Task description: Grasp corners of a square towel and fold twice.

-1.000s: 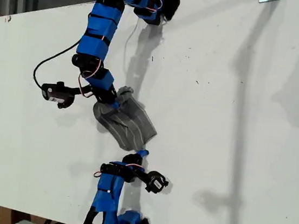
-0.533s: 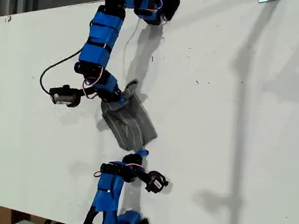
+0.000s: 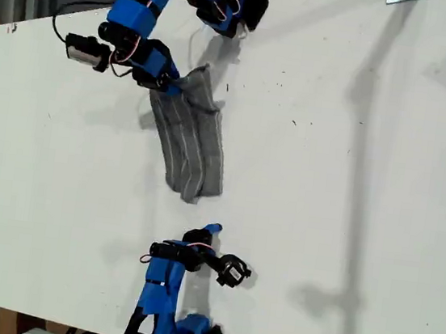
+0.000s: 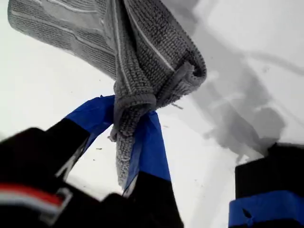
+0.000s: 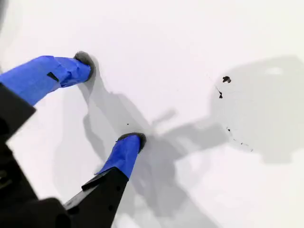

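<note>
Towel (image 3: 189,142): bunched strip on white tabletop (image 3: 350,191), upper end lifted. My first claw (image 4: 130,137): clamped on a gathered corner (image 4: 126,156), likely for spreading. My second claw (image 5: 109,102): jaws apart, empty, clear of cloth.

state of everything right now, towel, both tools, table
towel: bunched lengthwise, one end lifted, the other trailing on the table
my first tool: shut on the towel's gathered end
my second tool: open, empty, both tips at the table, apart from the towel
table: white, scuffed, bare around the towel
</note>
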